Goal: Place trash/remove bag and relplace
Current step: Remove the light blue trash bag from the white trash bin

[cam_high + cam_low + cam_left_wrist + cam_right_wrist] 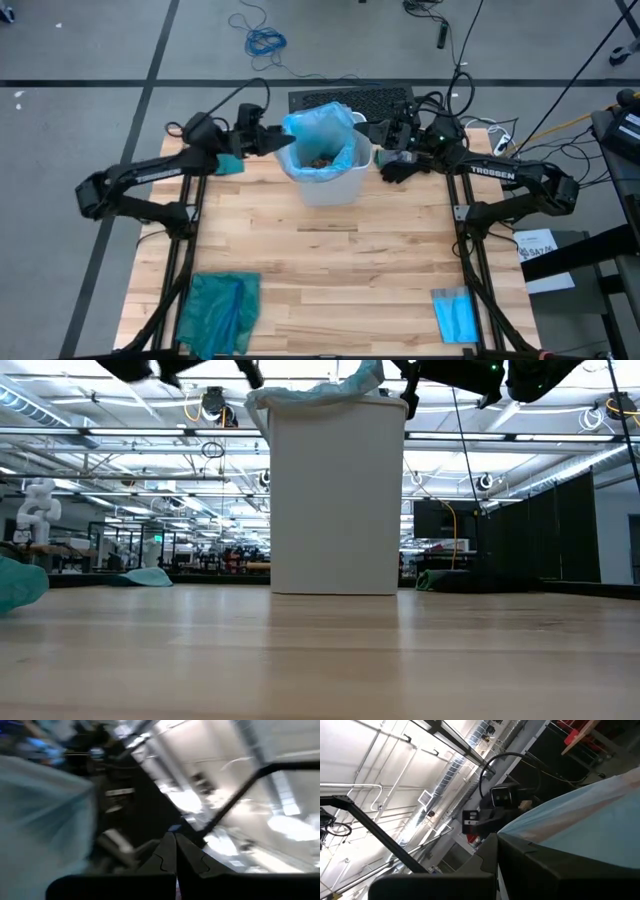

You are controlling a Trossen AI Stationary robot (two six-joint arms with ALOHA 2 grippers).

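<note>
A white bin (pixel 330 180) stands at the table's far middle, also seen in the low view (pixel 335 500). The light-blue bag (pixel 322 128) lines it and bunches up above the far rim (pixel 350 385). Brown trash (pixel 322 160) lies inside. My left gripper (pixel 288 143) is shut at the bin's left rim; its wrist view shows shut fingertips (pixel 175 839) and the blurred bag (pixel 45 815) beside them. My right gripper (pixel 375 152) is at the right rim, shut on the bag (pixel 580 820). My left gripper's shut tips reach the bag's edge at the bin's left rim (pixel 295 148), coming level from the table's left; I cannot tell whether they touch it. My right gripper pinches the bag's rim edge (pixel 520 837) at the bin's right side, coming from the table's right. The plastic spreads away from the fingertips (pixel 490 855); one layer or several, I cannot tell.
A darker teal-green bag (pixel 220 310) lies at the near left corner and a small folded blue sheet (pixel 455 315) at the near right. A black mat (pixel 350 100) sits behind the bin. Bare wood lies between the bin and the near edge.
</note>
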